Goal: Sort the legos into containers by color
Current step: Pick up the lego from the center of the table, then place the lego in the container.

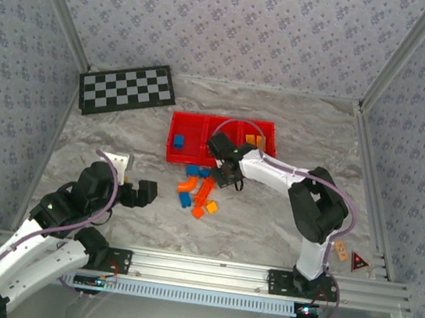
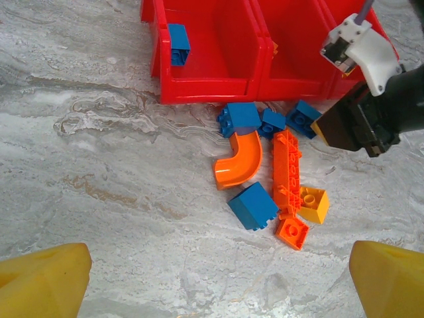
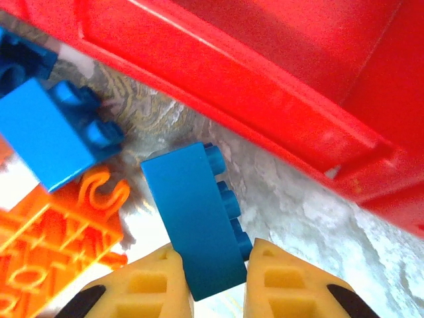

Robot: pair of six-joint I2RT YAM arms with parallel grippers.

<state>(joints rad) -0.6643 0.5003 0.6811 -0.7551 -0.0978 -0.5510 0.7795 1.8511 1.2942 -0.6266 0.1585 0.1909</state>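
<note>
Right wrist view: right gripper [image 3: 212, 268] clamped on blue brick [image 3: 195, 218], lower centre; red tray [image 3: 265, 86] upper right; left gripper [image 1: 147, 191] spread wide.

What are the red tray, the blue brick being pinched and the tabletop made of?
The red tray: seemingly moulded plastic, glossy, highlights on smooth walls. The blue brick: hard plastic, slight sheen, studs moulded on. The tabletop: grey veined marble pattern, matte; real stone or printed sheet, I cannot tell.
</note>
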